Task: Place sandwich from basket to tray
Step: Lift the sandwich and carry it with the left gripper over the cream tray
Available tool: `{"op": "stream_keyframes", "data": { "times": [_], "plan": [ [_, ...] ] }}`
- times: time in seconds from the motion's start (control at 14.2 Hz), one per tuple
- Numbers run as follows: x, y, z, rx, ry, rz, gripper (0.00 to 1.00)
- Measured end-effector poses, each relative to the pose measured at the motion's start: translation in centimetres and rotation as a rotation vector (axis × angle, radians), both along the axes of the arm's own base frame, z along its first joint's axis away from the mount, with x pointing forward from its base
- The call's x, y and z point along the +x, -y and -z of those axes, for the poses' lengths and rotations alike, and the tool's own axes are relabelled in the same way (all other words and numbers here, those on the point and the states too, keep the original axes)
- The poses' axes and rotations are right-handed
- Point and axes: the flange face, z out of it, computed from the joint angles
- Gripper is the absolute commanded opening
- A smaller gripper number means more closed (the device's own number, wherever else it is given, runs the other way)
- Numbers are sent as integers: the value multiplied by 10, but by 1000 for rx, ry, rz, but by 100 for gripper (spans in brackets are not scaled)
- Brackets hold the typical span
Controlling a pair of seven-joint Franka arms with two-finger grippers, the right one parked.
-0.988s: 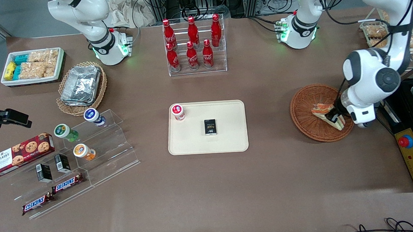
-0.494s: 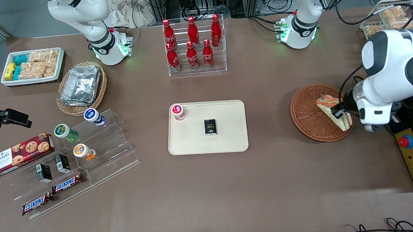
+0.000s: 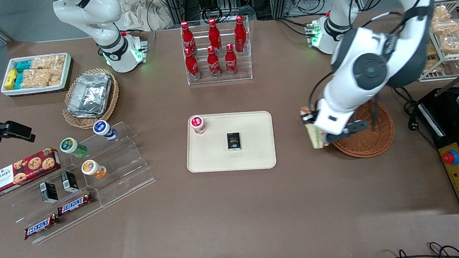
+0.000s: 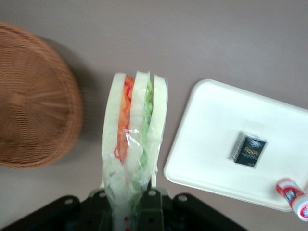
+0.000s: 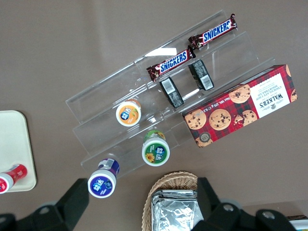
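Sandwich [image 4: 134, 139] hung clamped in the gripper [image 4: 135, 192], lifted clear above bare table between the basket [image 4: 33, 101] and the tray [image 4: 216, 125].

The gripper [image 4: 132, 199] holds the sandwich [image 4: 134, 144] above the desk [image 3: 233, 207], between the basket [image 3: 365, 131] and the tray [image 3: 254, 159], just beside the basket's rim and apart from the tray. On the tray lie a small box [image 3: 234, 141] near its middle and a capped bottle [image 3: 198, 124] at a corner farther from the front camera. The basket sits toward the working arm's end of the desk.
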Motion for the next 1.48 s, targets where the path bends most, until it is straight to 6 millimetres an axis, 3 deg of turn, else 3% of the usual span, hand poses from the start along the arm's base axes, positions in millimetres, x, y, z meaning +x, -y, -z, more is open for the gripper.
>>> {"op": "stream_keyframes", "data": {
  "times": [0.21, 0.35, 0.64, 0.85, 0.92, 0.99, 1.06, 1.34, 1.48],
  "plan": [
    [-10, 67, 50, -74, 20, 92, 0],
    [-18, 95, 89, -116, 52, 124, 0],
    [-35, 121, 160, -114, 76, 200, 0],
    [-40, 128, 193, -84, 78, 229, 0],
    [-41, 127, 202, -70, 74, 231, 11],
    [-41, 126, 210, -57, 69, 227, 65],
    [-42, 126, 215, -50, 67, 217, 100],
    [-35, 130, 206, -50, 96, 200, 100],
    [-20, 132, 185, -69, 138, 171, 100]
  ]
}}
